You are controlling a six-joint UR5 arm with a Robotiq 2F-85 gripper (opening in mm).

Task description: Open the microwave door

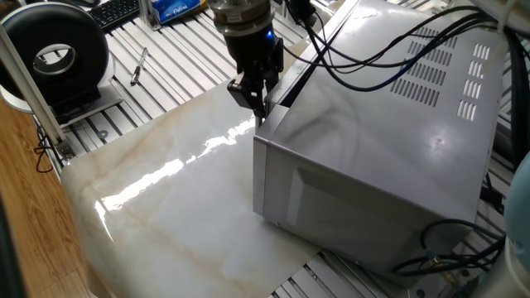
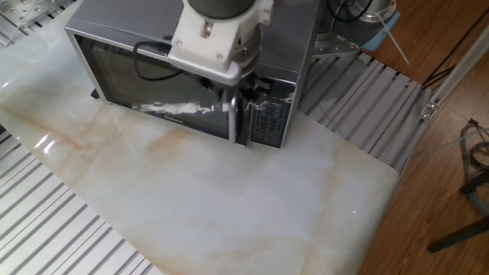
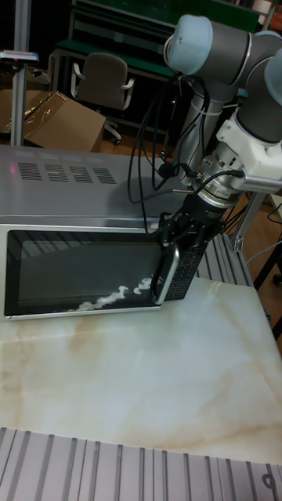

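The microwave door (image 3: pixel 82 272), dark window in its silver frame, sits on the front of the microwave (image 1: pixel 389 157), which stands on the marble slab (image 2: pixel 229 206); at its handle edge, next to the control panel (image 3: pixel 182 274), it looks barely ajar. The gripper (image 3: pixel 176 240) is right at that edge, fingers around the door handle (image 3: pixel 167 275). Whether they are squeezing it, I cannot tell. Black cables (image 1: pixel 373 58) trail over the oven's top.
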